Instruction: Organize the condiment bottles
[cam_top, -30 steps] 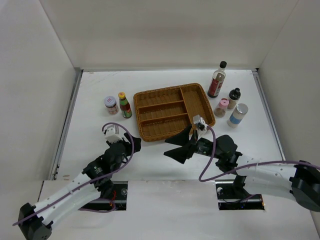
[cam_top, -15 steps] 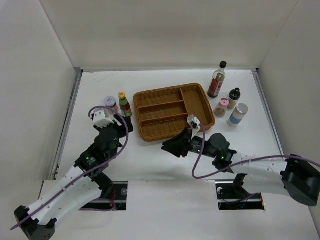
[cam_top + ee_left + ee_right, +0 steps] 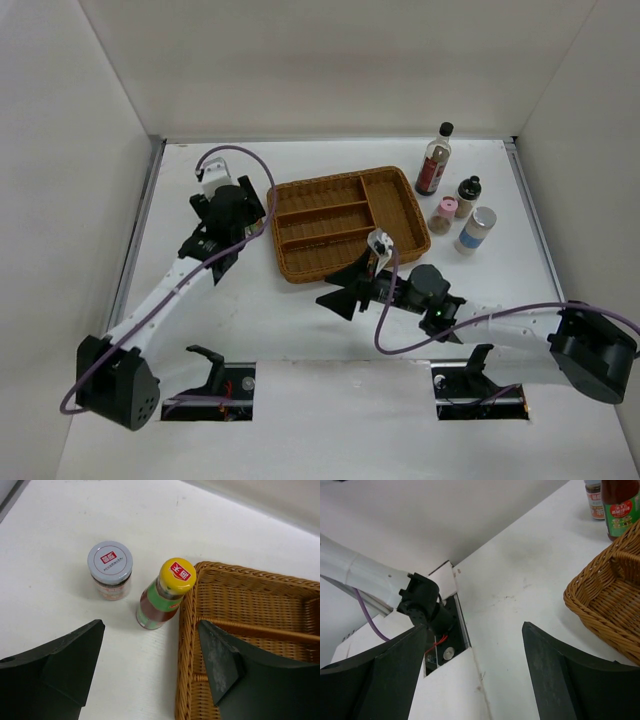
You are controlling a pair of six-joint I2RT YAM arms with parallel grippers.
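L gripper (image 3: 150, 626): open wide, empty, above jar (image 3: 110, 567) and green-red bottle (image 3: 162, 600). Both upright on table (image 3: 60, 520), left of tray (image 3: 250, 573); bottle just beside rim. Jar — prob. glass, squat, steady; grip body under lid. Bottle — narrow, smooth, looks tippy; grip mid-body. R gripper (image 3: 475, 630): open, empty, off tray's near corner. Right of tray: tall bottle (image 3: 433, 160), black-capped bottle (image 3: 467, 196), pink shaker (image 3: 443, 214), blue shaker (image 3: 476, 230), all upright.

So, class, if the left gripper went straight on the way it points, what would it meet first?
Probably the yellow-capped green-red bottle, centred ahead of the open left gripper; depth is unclear.
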